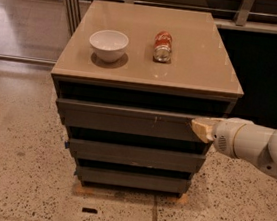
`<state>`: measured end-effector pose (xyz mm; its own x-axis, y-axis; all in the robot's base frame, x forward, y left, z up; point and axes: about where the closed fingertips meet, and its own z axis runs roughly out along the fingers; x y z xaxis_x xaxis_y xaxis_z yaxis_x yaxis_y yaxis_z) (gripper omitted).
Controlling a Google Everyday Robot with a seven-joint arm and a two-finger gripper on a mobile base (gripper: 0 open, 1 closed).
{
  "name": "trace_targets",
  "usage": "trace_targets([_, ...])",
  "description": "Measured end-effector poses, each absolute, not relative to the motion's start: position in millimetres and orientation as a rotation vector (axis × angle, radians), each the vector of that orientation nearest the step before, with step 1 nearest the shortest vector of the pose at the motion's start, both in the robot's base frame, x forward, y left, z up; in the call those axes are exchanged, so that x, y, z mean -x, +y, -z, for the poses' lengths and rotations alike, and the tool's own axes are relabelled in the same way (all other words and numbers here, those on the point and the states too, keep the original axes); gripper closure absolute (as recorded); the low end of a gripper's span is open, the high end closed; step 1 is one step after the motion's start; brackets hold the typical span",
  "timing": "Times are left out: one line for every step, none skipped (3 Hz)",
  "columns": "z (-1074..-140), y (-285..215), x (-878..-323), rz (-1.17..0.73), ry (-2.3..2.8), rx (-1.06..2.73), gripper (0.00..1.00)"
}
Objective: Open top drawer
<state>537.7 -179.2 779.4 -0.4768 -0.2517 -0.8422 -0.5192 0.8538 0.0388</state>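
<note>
The top drawer is the widest of three dark grey handleless fronts, just under the tan cabinet top, with small pale scratch marks. It looks closed or nearly closed. My gripper comes in from the right on a white arm. Its pale tip sits at the right end of the top drawer's front, touching or almost touching it. The mid-width drawer and the narrowest drawer are below.
A white bowl and a red can lying on its side rest on the cabinet top. Speckled floor surrounds the cabinet. A dark wall and railing stand behind, and a metal post at the back left.
</note>
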Motion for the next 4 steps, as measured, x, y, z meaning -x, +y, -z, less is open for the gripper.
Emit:
trace_targets([-789, -192, -560, -0.282, 2.029, 0.489, 1.0])
trace_targets([-776, -191, -556, -0.277, 2.049, 0.494, 1.0])
trace_targets([-761, -185, -566, -0.269, 2.04, 0.52, 1.0])
trace_targets([-729, -165, -606, -0.275, 2.006, 0.568, 1.0])
